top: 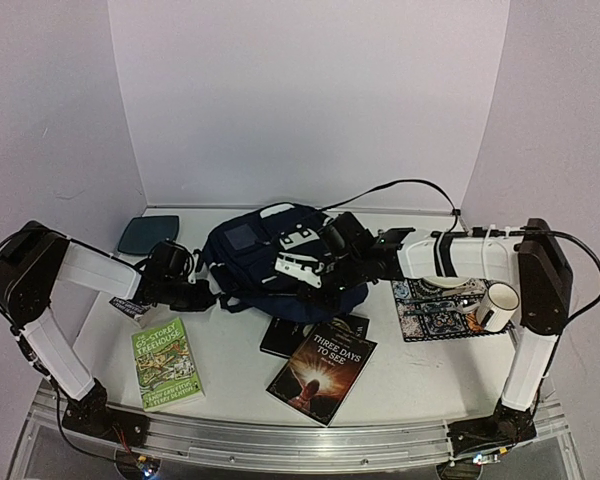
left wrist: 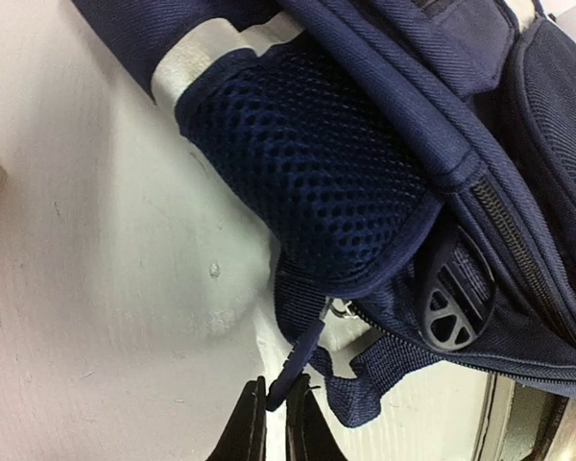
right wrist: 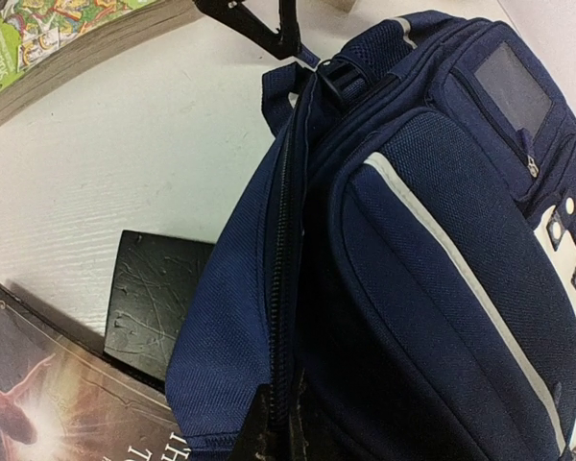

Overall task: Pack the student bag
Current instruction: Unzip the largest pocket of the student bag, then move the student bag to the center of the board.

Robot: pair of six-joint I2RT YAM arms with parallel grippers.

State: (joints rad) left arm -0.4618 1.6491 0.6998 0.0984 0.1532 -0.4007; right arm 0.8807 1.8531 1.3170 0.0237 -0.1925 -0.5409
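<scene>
The bag (top: 270, 262) is laid mid-table (top: 230, 375). Its zip pull (left wrist: 298, 360) is pinched by the left gripper (left wrist: 276, 399). The right gripper (right wrist: 278, 423) is clamped, seemingly on its seam (right wrist: 284, 240). The pull should be drawn straight along the track.

The bag (top: 280, 262) lies centrally. Behind-left, a pad (top: 148, 234); front-left, a book (top: 166, 363); before it, two books (top: 323, 371), one seemingly tucked under; right, a mug (top: 497, 305) on a mat (top: 420, 310).

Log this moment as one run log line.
left gripper: shut on zipper pull | right gripper: shut on student bag by zip | Three Days book: on table, unpacked
</scene>
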